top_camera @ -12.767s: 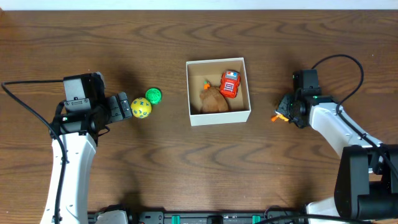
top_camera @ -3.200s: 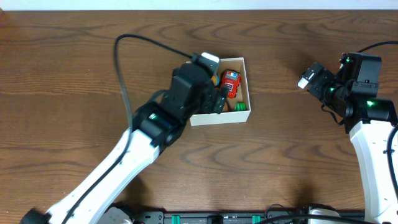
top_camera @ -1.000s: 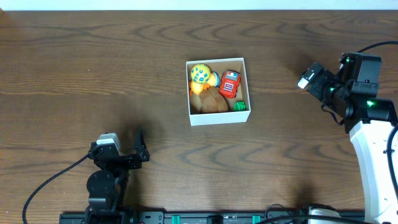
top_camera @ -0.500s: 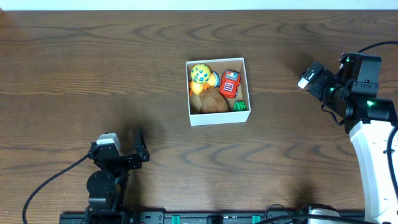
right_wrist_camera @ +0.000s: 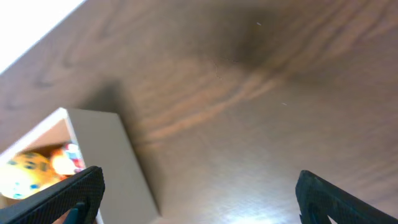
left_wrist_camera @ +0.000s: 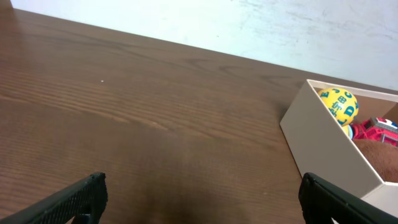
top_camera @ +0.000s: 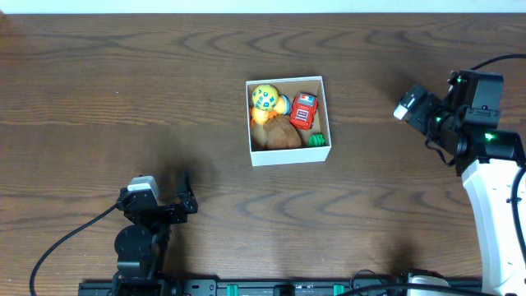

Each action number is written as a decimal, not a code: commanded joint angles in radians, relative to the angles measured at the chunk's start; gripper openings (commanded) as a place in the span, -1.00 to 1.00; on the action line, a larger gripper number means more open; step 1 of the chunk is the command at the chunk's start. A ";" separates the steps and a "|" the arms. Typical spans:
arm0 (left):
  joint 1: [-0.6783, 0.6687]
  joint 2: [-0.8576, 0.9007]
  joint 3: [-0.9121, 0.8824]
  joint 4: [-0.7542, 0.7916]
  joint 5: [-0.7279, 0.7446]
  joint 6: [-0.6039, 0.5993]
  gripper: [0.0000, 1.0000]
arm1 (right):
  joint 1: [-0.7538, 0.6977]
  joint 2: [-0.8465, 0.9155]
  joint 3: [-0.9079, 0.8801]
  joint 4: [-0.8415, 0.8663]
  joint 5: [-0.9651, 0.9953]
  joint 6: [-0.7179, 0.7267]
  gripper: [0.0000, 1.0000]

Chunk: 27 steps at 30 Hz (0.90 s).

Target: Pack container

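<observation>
The container, a white square box with low walls, sits mid-table. It holds a yellow ball, a red car, a brown plush and a green toy. My left gripper rests folded back at the near left, open and empty. In the left wrist view the left gripper hovers over bare wood, with the container ahead on the right. My right gripper stands open to the right of the box. The right wrist view shows the right gripper empty, and the container at the left.
Dark wood table all around the box. A white wall runs behind the table's far edge. Black cables trail from both arms, one of them at the near left.
Nothing has moved over the last second. Earlier the yellow ball and green toy lay on the table left of the box. Both are now inside, and the left arm has pulled back.
</observation>
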 commanded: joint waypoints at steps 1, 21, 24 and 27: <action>0.004 -0.008 -0.015 -0.001 0.002 -0.002 0.96 | -0.008 -0.003 0.003 -0.049 0.086 -0.185 0.98; 0.004 -0.008 -0.015 -0.001 0.002 -0.002 0.96 | -0.007 -0.814 -0.702 0.315 0.074 -0.513 0.99; 0.004 -0.008 -0.015 -0.001 0.002 -0.002 0.96 | -0.007 -0.929 -0.812 0.350 0.046 -0.513 0.98; 0.004 -0.008 -0.015 -0.001 0.002 -0.002 0.96 | -0.007 -1.027 -0.885 0.369 0.043 -0.513 0.98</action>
